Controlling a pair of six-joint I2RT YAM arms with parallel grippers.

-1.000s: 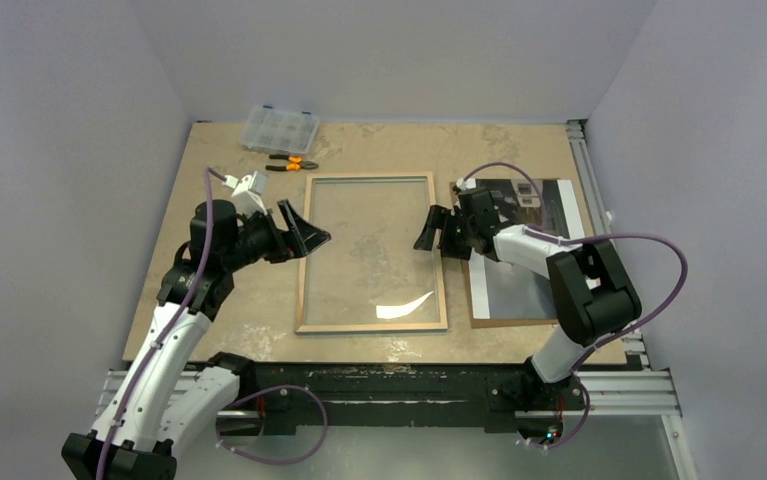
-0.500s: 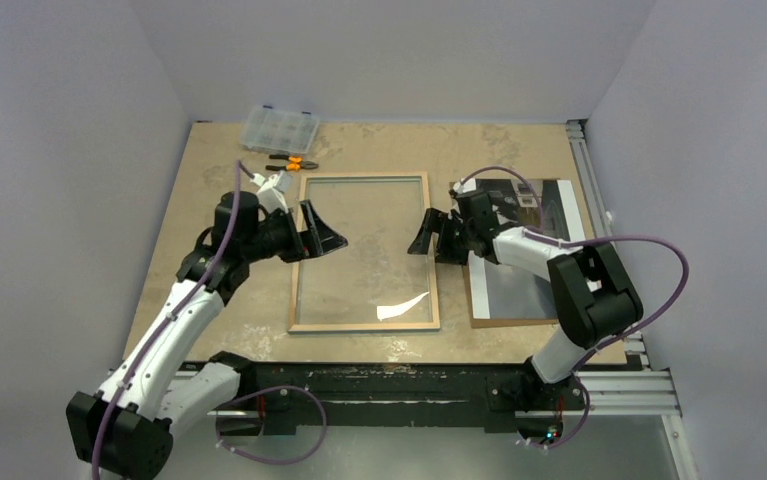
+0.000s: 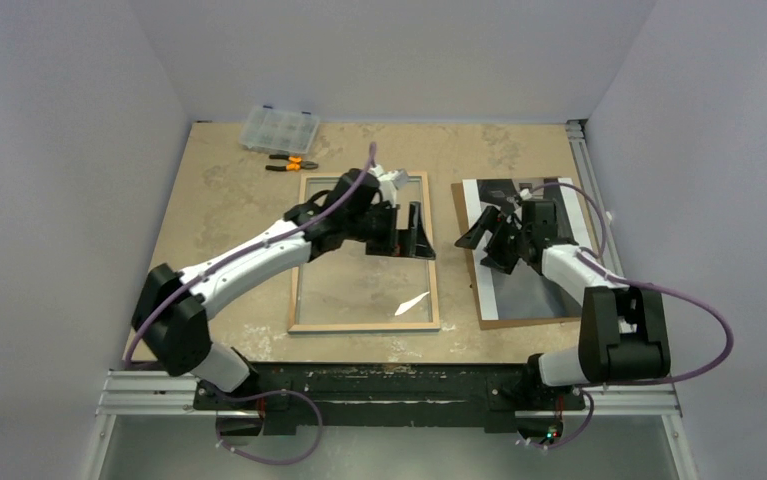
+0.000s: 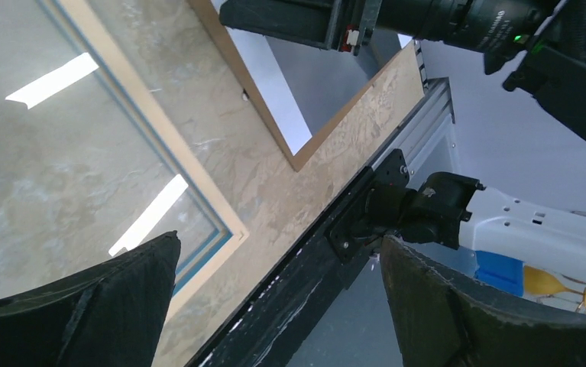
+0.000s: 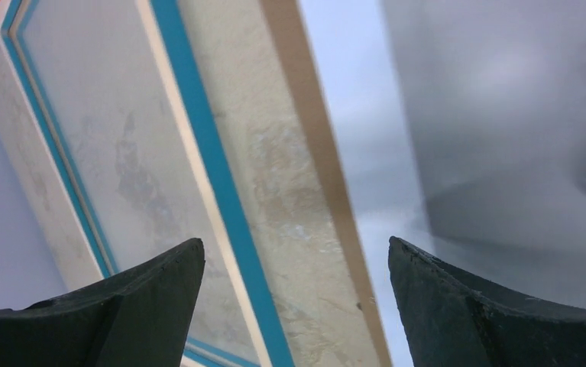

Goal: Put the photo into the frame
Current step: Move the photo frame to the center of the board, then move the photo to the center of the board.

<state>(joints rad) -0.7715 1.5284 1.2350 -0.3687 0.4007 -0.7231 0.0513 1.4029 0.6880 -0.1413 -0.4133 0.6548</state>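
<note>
The frame [image 3: 364, 326] lies flat in the middle of the table, wood back up, with glass in it. Its blue inner edge shows in the right wrist view [image 5: 198, 153], and a corner shows in the left wrist view [image 4: 232, 229]. The photo [image 3: 539, 290] lies face up on a brown backing board [image 3: 529, 322] to the frame's right. It also shows in the right wrist view [image 5: 488, 115]. My left gripper [image 3: 421, 235] is open and empty over the frame's right rail. My right gripper [image 3: 484, 245] is open and empty above the board's left edge [image 5: 312, 153].
A clear organiser box [image 3: 279, 127] and orange-handled pliers [image 3: 292, 162] lie at the back left. An aluminium rail [image 3: 594, 180] runs along the table's right edge. A black rail [image 4: 328, 252] with the arm bases runs along the front edge.
My left arm has swung right across the frame to its right rail. My right gripper has drawn back from that rail to over the board's left edge. The frame has slid slightly left.
</note>
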